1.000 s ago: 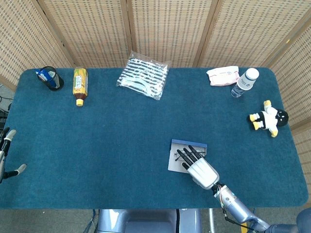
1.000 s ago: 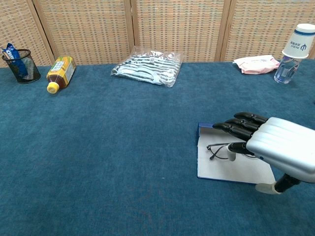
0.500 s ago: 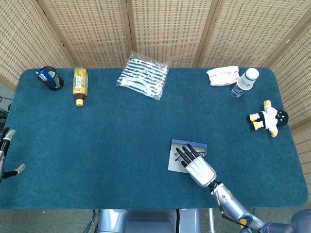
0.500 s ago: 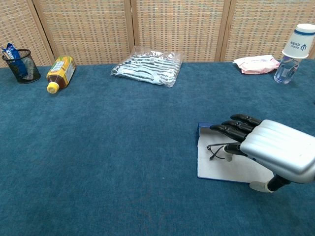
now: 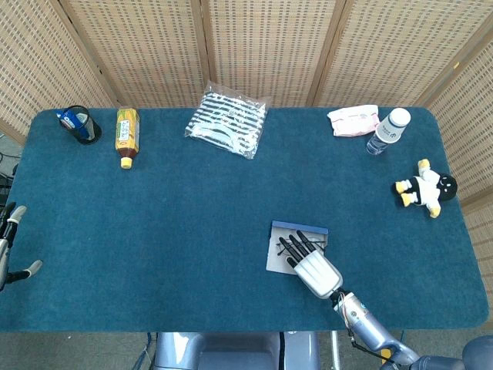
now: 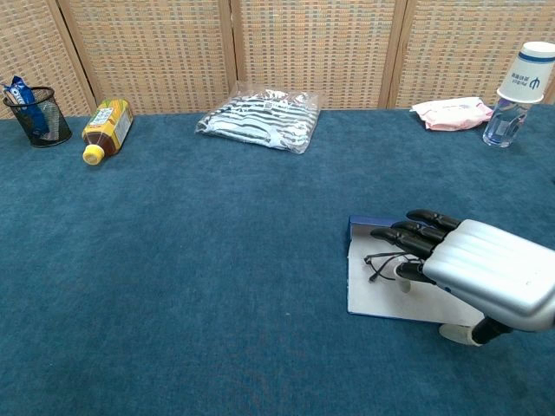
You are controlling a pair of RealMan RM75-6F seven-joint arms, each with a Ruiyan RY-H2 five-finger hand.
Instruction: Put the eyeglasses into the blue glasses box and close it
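The right hand (image 6: 486, 273) is lowering over the glasses box, having slipped a little nearer over the last second, its dark fingers (image 6: 408, 238) lying flat and close together, gripping nothing. Just under the fingers, the eyeglasses (image 6: 383, 262) are resting on the pale inner face of the open blue glasses box (image 6: 373, 299), so the placing step looks finished and closing the lid is what remains. The left hand (image 5: 11, 247) is idling at the far-left table edge; whether its fingers are spread, I cannot tell. Farther back, a striped packet (image 5: 227, 122) and a bottle (image 5: 127, 135) are lying untouched.
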